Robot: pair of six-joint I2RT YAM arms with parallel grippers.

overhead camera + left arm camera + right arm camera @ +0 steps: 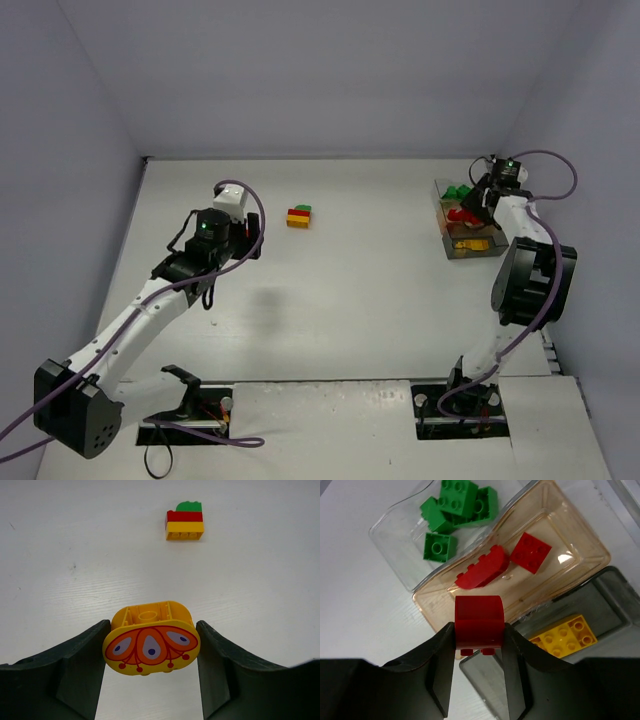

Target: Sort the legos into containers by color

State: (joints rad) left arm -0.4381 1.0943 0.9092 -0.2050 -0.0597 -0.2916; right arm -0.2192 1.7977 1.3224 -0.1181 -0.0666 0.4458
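Bright even light, soft shadows, sharp

the stacked bricks [298, 216] are sitting on the table [350, 300], with the left gripper [152, 625] holding a round piece [150, 647] at their nine o'clock. the containers [446, 222] are lying in a row at their three o'clock, bricks [530, 552] resting in each.

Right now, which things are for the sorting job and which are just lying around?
For the job: left pincer gripping printed yellow brick; right pincer gripping curved red brick; green-red-yellow stack; clear container of green bricks; amber container of red bricks; grey container with plain yellow brick.
Just there: purple cables.
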